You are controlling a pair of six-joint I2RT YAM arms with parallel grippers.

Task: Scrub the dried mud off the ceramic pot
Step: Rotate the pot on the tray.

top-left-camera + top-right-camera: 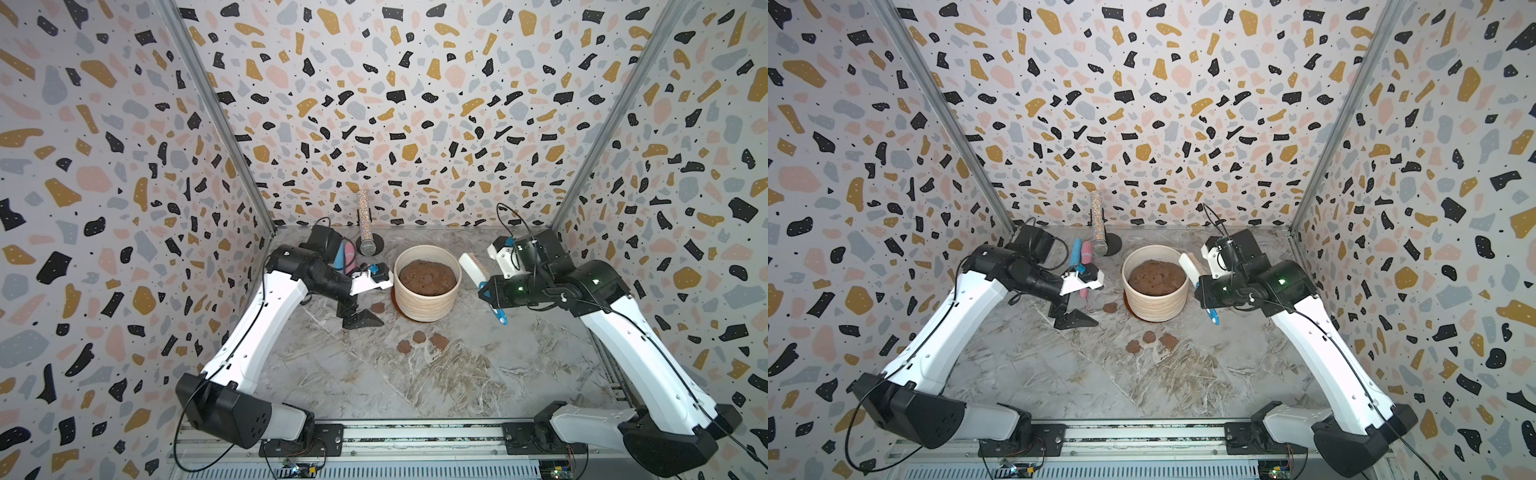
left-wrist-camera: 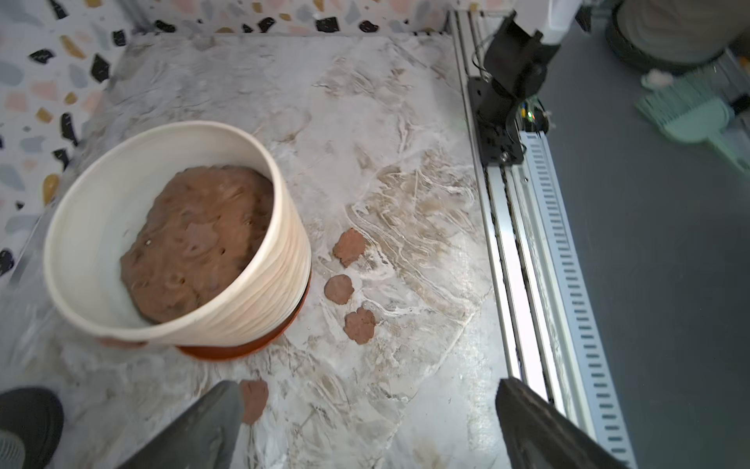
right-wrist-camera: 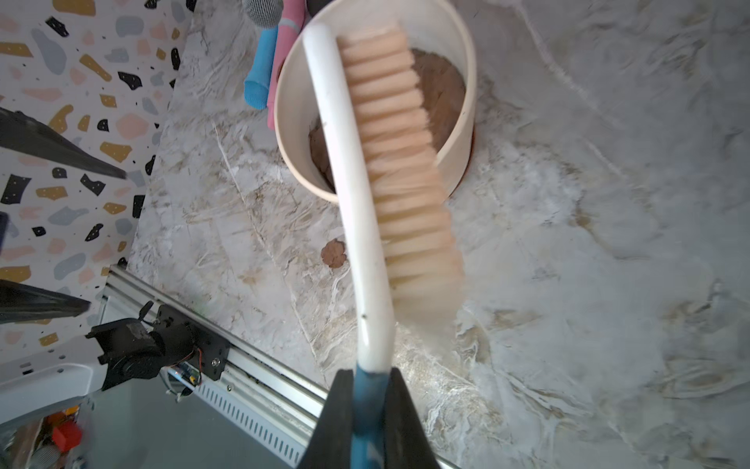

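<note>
The cream ribbed ceramic pot (image 1: 428, 305) (image 1: 1156, 305) stands on a brown saucer at mid-table, full of brown soil. Flat patches of dried mud (image 1: 419, 336) (image 1: 1148, 336) (image 2: 339, 289) (image 3: 333, 253) lie on the marble in front of it, and one (image 1: 377, 307) lies at its left. My right gripper (image 1: 484, 287) (image 3: 367, 375) is shut on the blue handle of a white scrub brush (image 1: 469, 268) (image 3: 397, 142). The brush head hangs by the pot's right rim, and I cannot tell whether it touches. My left gripper (image 1: 357, 318) (image 2: 367, 385) stands open left of the pot (image 2: 259, 292), well above the table.
A glittery microphone (image 1: 368, 232) on a round stand sits behind the pot. A blue and a pink sock-like item (image 3: 259, 77) lie at the back left. Patterned walls close three sides, and an aluminium rail (image 1: 415, 434) runs along the front edge.
</note>
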